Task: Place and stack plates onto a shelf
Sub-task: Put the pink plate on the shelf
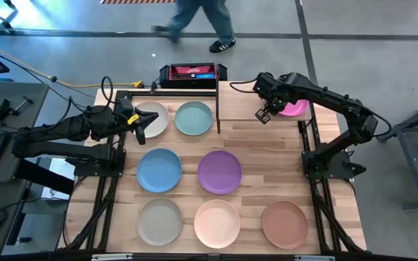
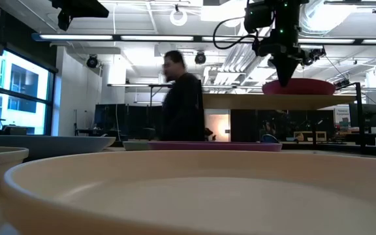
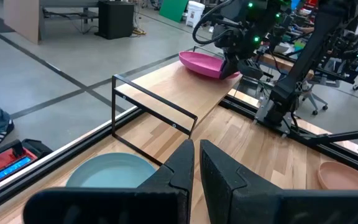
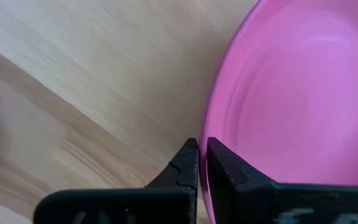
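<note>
While the left tool (image 1: 140, 129) waits, fingers together, over the cream plate (image 1: 153, 119) at the tabletop's far left, the right tool (image 1: 265, 114), also closed, holds the magenta plate (image 1: 295, 109) by its rim at the shelf.

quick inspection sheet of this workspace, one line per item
surface: light-wood slatted tabletop, seven plates laid out on it.
job's things: round matte magenta plate on the small raised light-wood shelf.
clutter: nothing seen on the table.
end effectors: right end effector at the shelf, fingers closed on the magenta plate's rim; left end effector at the cream plate, fingers together.
cables: black cable at the table's far left corner.
surroundings: person walking.
</note>
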